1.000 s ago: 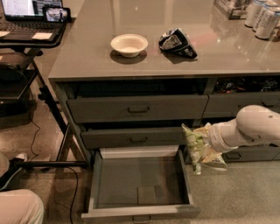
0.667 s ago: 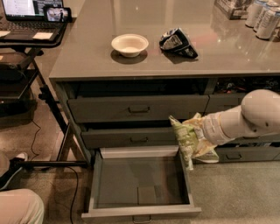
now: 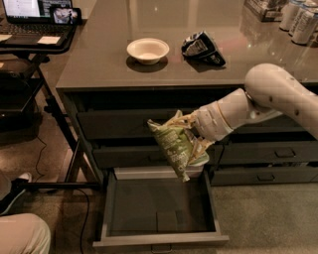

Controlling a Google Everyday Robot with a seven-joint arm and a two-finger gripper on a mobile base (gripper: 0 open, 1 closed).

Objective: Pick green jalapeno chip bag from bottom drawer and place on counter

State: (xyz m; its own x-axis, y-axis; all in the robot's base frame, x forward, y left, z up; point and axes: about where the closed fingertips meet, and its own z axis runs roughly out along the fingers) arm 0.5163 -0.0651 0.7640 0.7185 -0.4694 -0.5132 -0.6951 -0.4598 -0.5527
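The green jalapeno chip bag (image 3: 175, 144) hangs tilted in the air in front of the closed middle drawers, above the open bottom drawer (image 3: 158, 208). My gripper (image 3: 191, 130) is shut on the bag's upper right part, at the end of my white arm, which reaches in from the right. The bottom drawer is pulled out and its flat grey floor is bare. The counter (image 3: 104, 55) is above the bag, its front edge a little higher than the gripper.
On the counter stand a white bowl (image 3: 147, 50), a black-and-white glossy bag (image 3: 201, 47) and cans (image 3: 298, 17) at the far right. A black desk with a laptop (image 3: 35, 15) is at the left. A person's knee (image 3: 22, 233) shows bottom left.
My gripper has lifted the chip bag up and to the left, from beside the drawer's right edge to in front of the middle drawers.
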